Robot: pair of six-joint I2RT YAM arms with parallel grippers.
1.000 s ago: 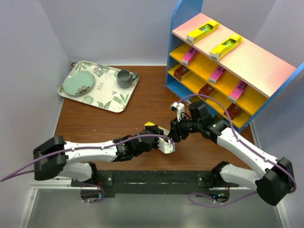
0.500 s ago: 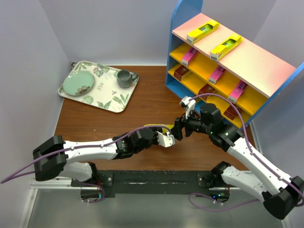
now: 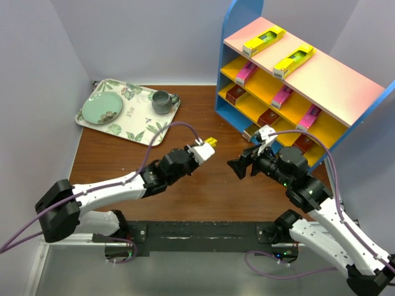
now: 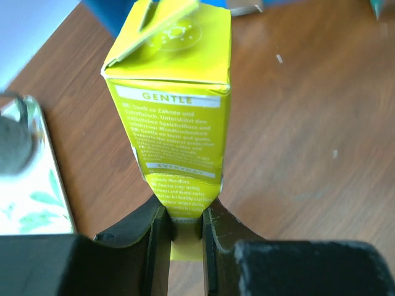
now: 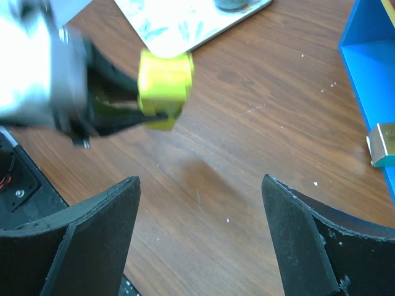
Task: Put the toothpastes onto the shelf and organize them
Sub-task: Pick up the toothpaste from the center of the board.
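Toothpaste carton (image 4: 176, 111), yellow and slim, held up above table (image 3: 123, 172) by left gripper (image 4: 185, 217). Sits with lower end pinched between both fingers, closed tight on narrow sides. Sticks far out beyond fingertips, with end flap at front a little bent open. From above, same carton (image 3: 210, 141) showing only as small yellow tip past white gripper head, roughly mid-table, well apart from shelf (image 3: 321, 77).

Right gripper (image 5: 200, 182) spread wide, holding nothing, facing carton from other side with bare wood between.

Judging by look: light, hollow cardboard, presumably with tube inside. Stiff along length but easy to dent on broad faces. Smooth printed surface, so probably a little slippery. Held at very end, so long lever, with risk of swinging or twisting in fingers on touching a shelf board. Better to take hold near middle, across narrow sides, with moderate squeeze only. Avoid loose flap end.

On shelf: two yellow cartons (image 3: 263, 38) on pale pink top board, three pink cartons (image 3: 282, 95) on level below, three dark red cartons (image 3: 268, 116) lower again. One more carton end (image 5: 381, 145), gold and teal, visible at bottom level near blue side panel. By colour, probably belongs on top board beside other yellow ones, lying in same direction. Bare board there to right of second yellow carton.

Floral tray (image 3: 133, 126) with plate (image 3: 102, 111) and cup (image 3: 162, 102) at far left, not part of job.
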